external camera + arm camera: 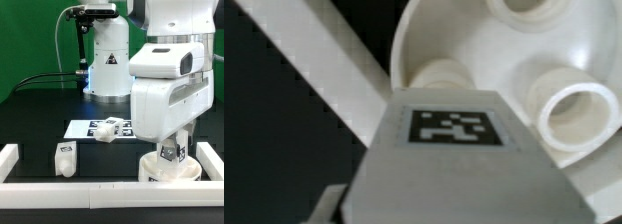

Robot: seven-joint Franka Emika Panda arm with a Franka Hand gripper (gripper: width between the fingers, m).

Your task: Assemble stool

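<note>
The round white seat (155,172) lies at the front on the exterior view's right, its sockets (576,105) facing up. A white leg (168,154) with a square tag (452,126) stands upright over the seat, its far end at one socket. I cannot tell whether it is pushed in. My gripper (174,146) reaches down from above and is closing on this leg. One finger (342,196) shows at the leg's side; the other is hidden. A second leg (110,126) lies on the marker board (82,129). A third leg (65,158) lies at the front on the exterior view's left.
A long white rail (70,190) runs along the table's front edge, with side rails running back from both ends (10,155). In the wrist view the rail (313,80) passes right beside the seat. The arm's base (105,65) stands behind the marker board.
</note>
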